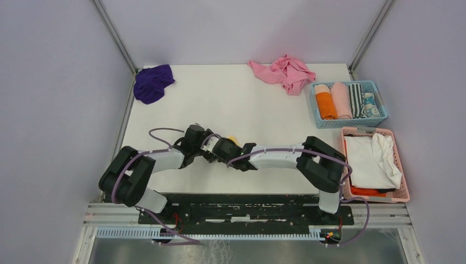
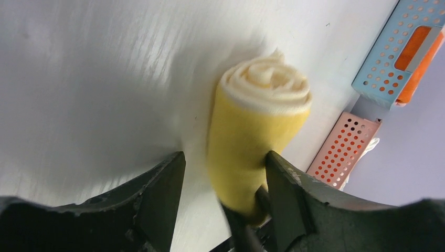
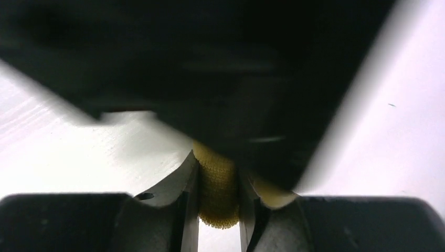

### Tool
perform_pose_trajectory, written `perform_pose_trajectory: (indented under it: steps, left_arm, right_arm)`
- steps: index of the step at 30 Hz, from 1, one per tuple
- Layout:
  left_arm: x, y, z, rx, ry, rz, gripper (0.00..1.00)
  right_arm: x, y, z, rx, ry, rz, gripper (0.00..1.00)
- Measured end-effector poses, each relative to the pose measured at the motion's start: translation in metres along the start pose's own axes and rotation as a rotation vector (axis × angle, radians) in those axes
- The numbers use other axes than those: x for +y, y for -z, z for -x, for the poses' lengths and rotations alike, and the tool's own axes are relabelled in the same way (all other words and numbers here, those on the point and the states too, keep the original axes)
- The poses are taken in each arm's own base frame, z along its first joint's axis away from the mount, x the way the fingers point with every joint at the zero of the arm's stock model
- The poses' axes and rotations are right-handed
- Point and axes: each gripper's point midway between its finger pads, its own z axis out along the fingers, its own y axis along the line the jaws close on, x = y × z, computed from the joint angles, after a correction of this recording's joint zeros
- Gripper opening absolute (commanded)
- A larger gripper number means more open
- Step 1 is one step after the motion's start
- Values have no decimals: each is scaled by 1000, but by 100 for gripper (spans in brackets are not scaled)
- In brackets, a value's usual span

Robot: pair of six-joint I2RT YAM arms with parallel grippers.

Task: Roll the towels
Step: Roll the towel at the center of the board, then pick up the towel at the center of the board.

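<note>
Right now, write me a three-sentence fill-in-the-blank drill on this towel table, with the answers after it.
1. The rolled towel that the left gripper straddles is ____.
2. The purple towel lies crumpled in the far ____ corner of the table.
3. The basket holding the white fabric is ____.
Missing words: yellow; left; pink.

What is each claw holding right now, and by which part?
The right claw pinches the rolled yellow towel by one end of the roll. The left claw stands open around the roll, gripping nothing.
</note>
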Motion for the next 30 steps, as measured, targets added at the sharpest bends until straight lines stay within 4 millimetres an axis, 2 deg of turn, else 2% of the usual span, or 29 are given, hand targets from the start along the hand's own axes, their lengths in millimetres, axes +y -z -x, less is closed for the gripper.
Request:
perform_pose_trajectory:
  steps: [4,8,15,20,30]
  left_arm:
    - [9,13,1,-16,-7,14,71]
    - [19,26,3,-33,0,33,71]
    - [19,28,1,-29,-7,14,71]
    - [16,26,3,-39,-9,-23,71]
    - [6,16,9,-43,34,-77,69]
  right_arm:
    - [-11,-2,0,-51,-155,190,25]
    - [-11,1,1,-107,-265,374,25]
    - [7,8,13,-185,-329,597,26]
    - [10,9,15,-198,-366,667,26]
    - [12,9,15,-196,-369,676,27]
